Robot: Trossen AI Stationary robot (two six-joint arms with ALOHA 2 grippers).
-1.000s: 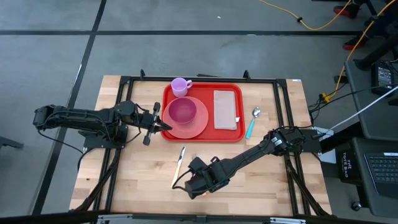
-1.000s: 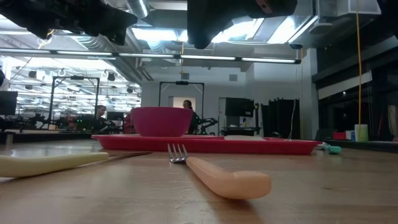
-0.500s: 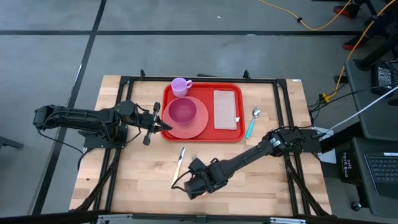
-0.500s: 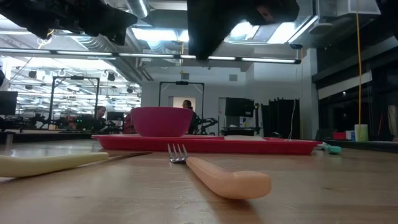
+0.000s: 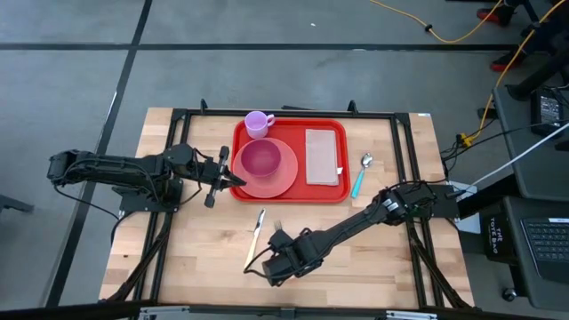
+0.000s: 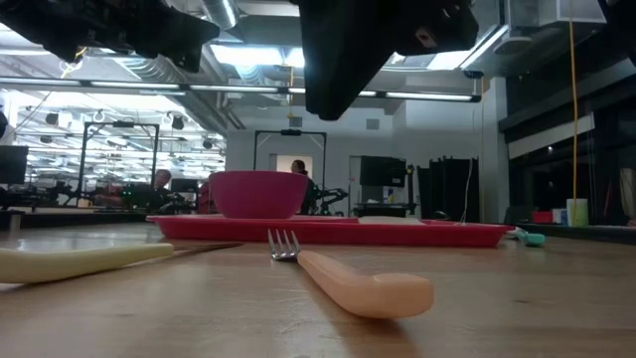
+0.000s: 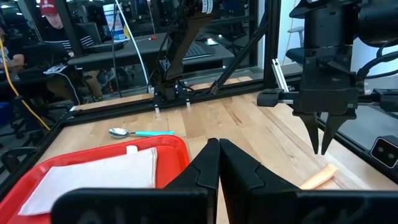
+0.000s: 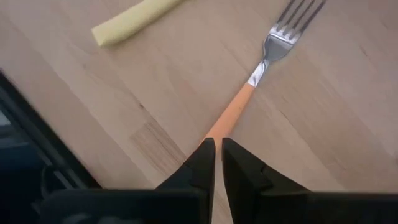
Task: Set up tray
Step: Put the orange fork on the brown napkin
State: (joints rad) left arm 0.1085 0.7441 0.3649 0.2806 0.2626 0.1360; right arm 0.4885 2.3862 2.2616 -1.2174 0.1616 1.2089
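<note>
Wooden table [image 5: 204, 258], red tray [image 5: 332, 192] on it, workshop room beyond

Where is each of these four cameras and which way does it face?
High: overhead, straight down; both arms, red tray.
Low: table height, level across; fork near, arms overhead.
Left wrist: behind the shut left gripper, facing tray, spoon and right gripper.
Right wrist: down past the right gripper at the fork.
Shared: all four see the fork.

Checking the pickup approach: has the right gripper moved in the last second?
Yes. The right gripper has lowered slightly toward the fork.
</note>
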